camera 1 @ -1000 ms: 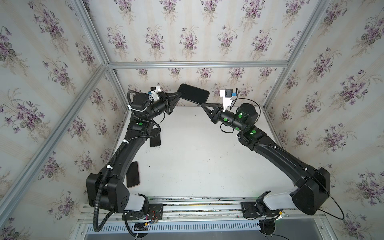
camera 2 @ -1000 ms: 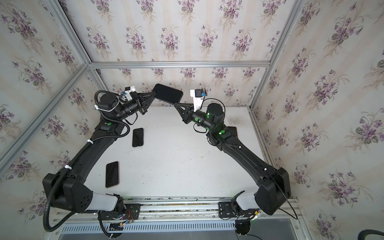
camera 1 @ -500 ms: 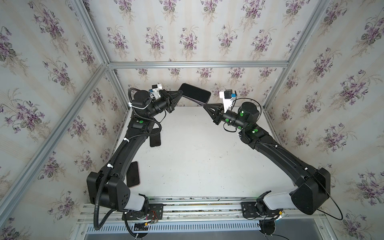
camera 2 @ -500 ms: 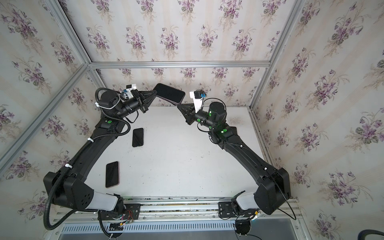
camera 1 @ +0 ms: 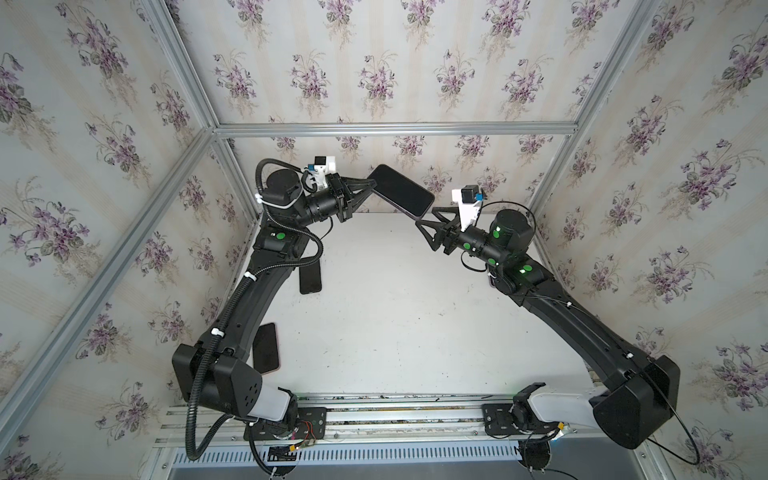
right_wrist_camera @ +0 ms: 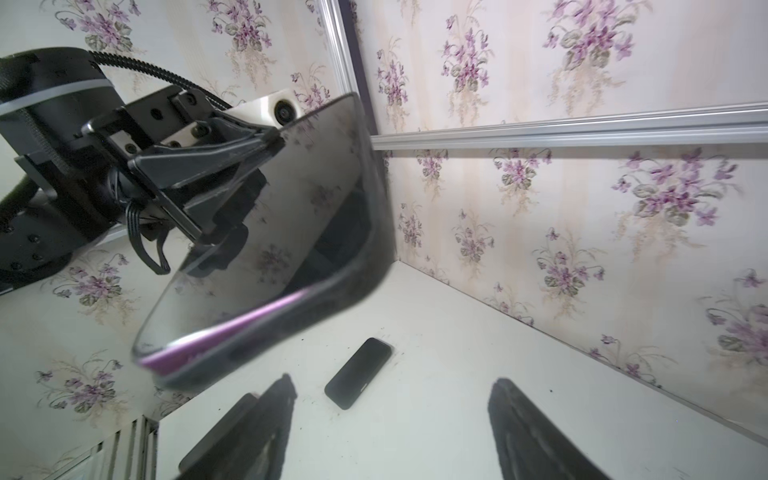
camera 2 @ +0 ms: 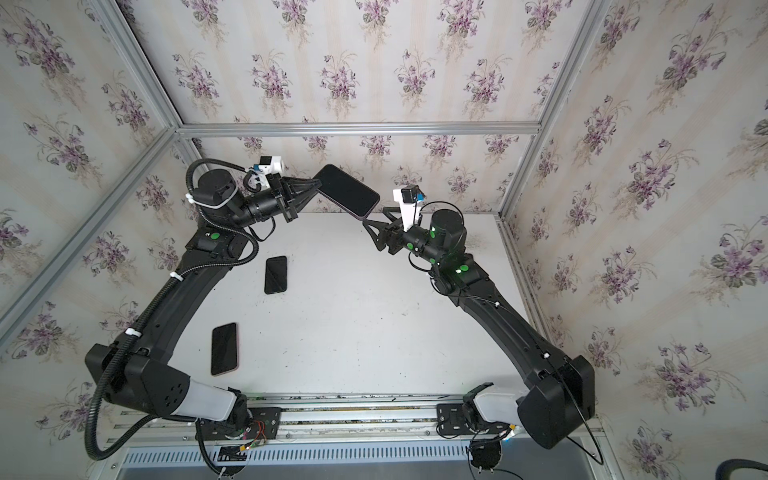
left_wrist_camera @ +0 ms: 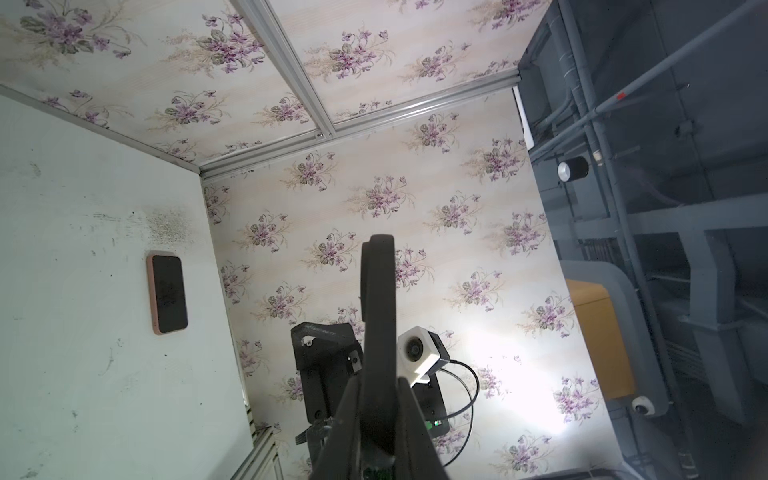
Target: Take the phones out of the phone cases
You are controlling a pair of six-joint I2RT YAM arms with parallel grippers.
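Observation:
My left gripper (camera 1: 371,183) is shut on the left end of the phone (camera 1: 401,189), which it holds in the air near the back wall with the black screen up, as both top views show (camera 2: 348,191). In the right wrist view the phone (right_wrist_camera: 270,232) shows a purple strip along its near edge with the dark case rim (right_wrist_camera: 332,299) under it. My right gripper (camera 1: 424,217) is open just off the phone's right end, with nothing between its fingers (right_wrist_camera: 286,399). In the left wrist view the phone (left_wrist_camera: 376,299) is edge-on between the shut jaws.
Three other phones lie on the white table (camera 1: 395,311). A black one (camera 2: 276,275) is by the left arm and a pink-cased one (camera 2: 224,349) is nearer the front. The walls (camera 1: 374,75) close in the back and both sides.
The right gripper was shut at the phone's right end. It now stands open and has drawn back a little. The left gripper still holds the phone, which has shifted slightly right.

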